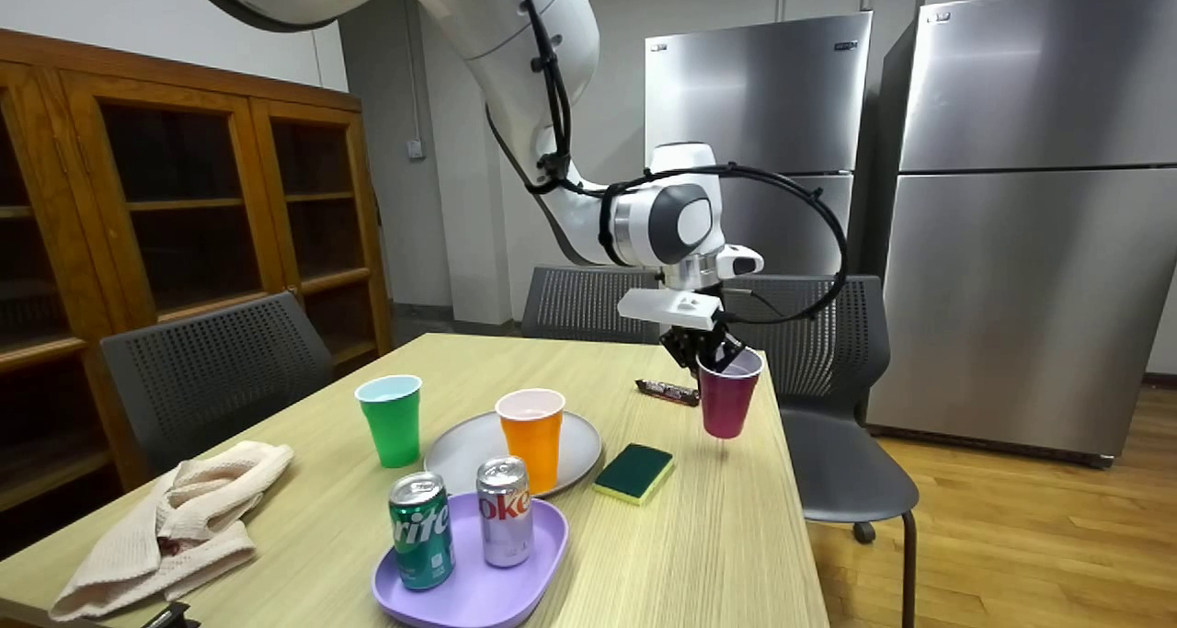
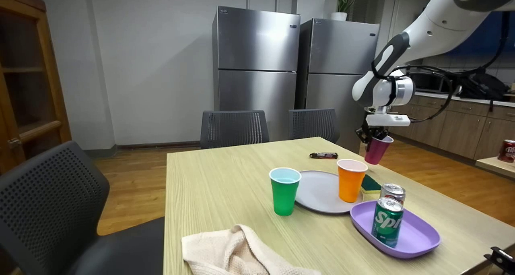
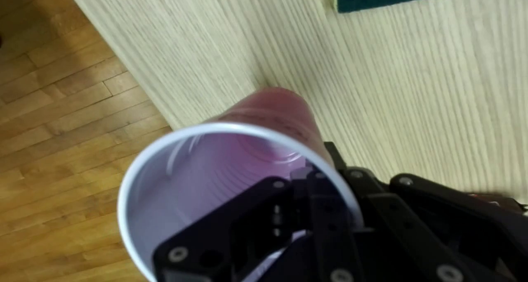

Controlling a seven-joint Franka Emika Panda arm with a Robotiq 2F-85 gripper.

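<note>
– First, report on the gripper (image 3: pixel 317 160).
– Clamped on the wall of the maroon cup (image 1: pixel 728 403), with one finger inside the rim and one outside.

– Location of that cup?
– Hanging below the jaws, tilted, near the edge of the table (image 1: pixel 717 536) and apparently just clear of the top.

– Step in hand?
– Judged to be a rim hold with the cup off the surface. For the next move, likely to call for a tight pinch and a steady wrist, given the slant of the cup and so small a grip area.

– Anything close by?
– Near the jaws, a dark-wrapped candy bar (image 1: pixel 667 392); on the way from the jaws to the purple tray (image 1: pixel 478 600), a green-and-yellow sponge (image 1: pixel 634 470).

– Legible writing?
– "rite" on the green can (image 1: pixel 421 531), well apart from the jaws; presumably Sprite. Alongside on the same tray, "oke" in red on the silver can (image 1: pixel 505 513); presumably Coke. Too small to read: lettering on the candy bar and on the steel refrigerator (image 1: pixel 759 85) beyond the jaws.
</note>
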